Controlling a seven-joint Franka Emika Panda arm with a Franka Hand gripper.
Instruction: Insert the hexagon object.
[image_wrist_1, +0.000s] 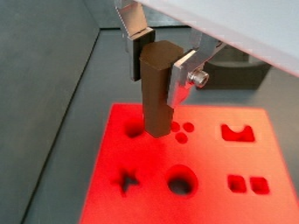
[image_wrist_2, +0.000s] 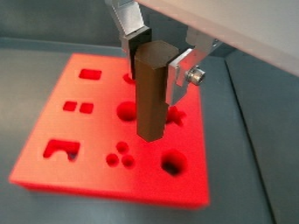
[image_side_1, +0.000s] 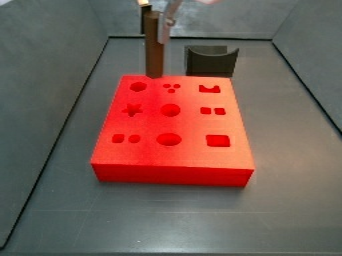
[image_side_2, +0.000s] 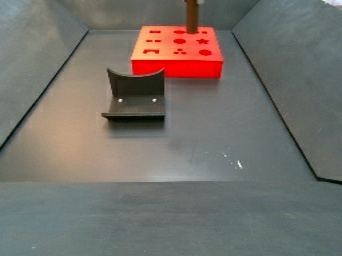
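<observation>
Fingers (image_wrist_1: 184, 70) clamped on the hexagon object (image_wrist_1: 158, 92), silver plates pressed against its upper sides, dark pads on the wood; jaws only as far apart as the peg is wide. Gripper (image_wrist_1: 162, 54) sits above the red board (image_wrist_1: 198, 188), at the corner region nearest the dark grey curved block (image_side_1: 210, 59) side, per a side view. Peg hangs upright, brown, flat-faced, top end sticking up a little between the fingers in both wrist views. Lower end is still above the board: in a wrist view (image_wrist_2: 149, 131) the tip overlaps the board surface beside a dark cutout; can't tell from that view whether it is in a hole or just above the face. In a side view the peg (image_side_1: 155, 55) stands vertical with its foot at the board's far-left corner, the tip overlapping the far edge but still above the top face. Board carries a grid of shaped cutouts: star (image_side_1: 132, 109), round hole (image_side_1: 168, 139), three-dot cluster (image_wrist_1: 184, 129), pair of small squares (image_wrist_1: 246, 184), notched shape (image_wrist_1: 239, 132). Board lies flat on the dark grey floor (image_side_2: 201, 150). From a side view further back, the board (image_side_2: 181, 55) is at the far end of the enclosure and the curved block (image_side_2: 135, 96) is well apart from it, nearer the camera; only the peg's lower part (image_side_2: 191, 15) shows at the frame edge there, gripper cut off.
</observation>
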